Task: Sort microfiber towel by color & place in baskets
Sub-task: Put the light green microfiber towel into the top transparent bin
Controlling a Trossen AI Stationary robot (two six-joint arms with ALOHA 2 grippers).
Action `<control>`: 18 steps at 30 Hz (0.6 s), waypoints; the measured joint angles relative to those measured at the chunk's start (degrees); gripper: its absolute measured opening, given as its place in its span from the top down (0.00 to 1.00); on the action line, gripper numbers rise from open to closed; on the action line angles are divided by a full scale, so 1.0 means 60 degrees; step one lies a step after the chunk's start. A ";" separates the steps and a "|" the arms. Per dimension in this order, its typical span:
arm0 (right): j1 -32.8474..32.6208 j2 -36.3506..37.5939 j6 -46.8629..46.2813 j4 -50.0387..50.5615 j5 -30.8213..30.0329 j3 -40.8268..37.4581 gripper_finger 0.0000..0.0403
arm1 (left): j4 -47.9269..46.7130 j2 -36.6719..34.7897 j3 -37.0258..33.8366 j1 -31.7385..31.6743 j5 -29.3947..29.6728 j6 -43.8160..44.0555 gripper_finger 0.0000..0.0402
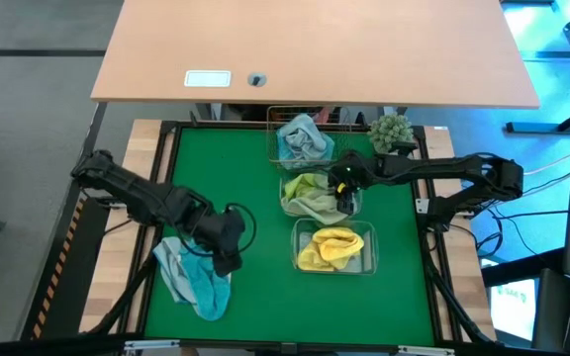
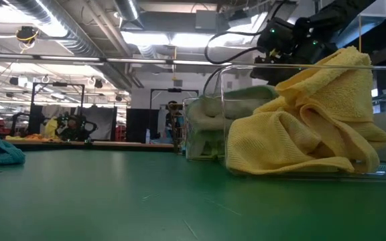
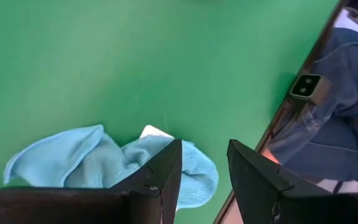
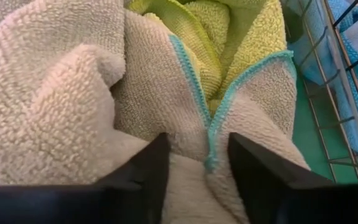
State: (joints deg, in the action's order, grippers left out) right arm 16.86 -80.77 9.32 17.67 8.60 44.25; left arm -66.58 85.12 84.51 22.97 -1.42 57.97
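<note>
On the green worktop [image 1: 236,148], the soft, light blue towel [image 1: 194,279] wanted pinching at a raised fold; left gripper [image 1: 228,247] and right gripper [image 1: 344,195] both had fingers apart.

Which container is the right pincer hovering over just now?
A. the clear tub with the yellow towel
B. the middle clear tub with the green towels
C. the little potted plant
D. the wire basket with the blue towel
B: seen from above, the right pincer sits over the middle clear tub, and its own camera looks straight down onto the green towels, with the wire basket off to one side.
</note>
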 joint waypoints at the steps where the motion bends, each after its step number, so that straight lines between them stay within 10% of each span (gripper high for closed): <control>1: 0.0000 0.0000 0.0000 0.0007 0.0000 0.0000 0.57 | -0.0102 0.0000 0.0000 0.0040 0.0085 0.0103 0.69; 18: 0.0007 0.0004 -0.0040 0.1025 -0.0255 0.0626 0.40 | -0.0795 0.0255 -0.0417 0.0361 0.0490 0.0501 0.69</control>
State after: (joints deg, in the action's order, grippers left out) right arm 16.91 -80.75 9.08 23.82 7.07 48.00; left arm -71.35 86.65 82.01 25.13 1.52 60.97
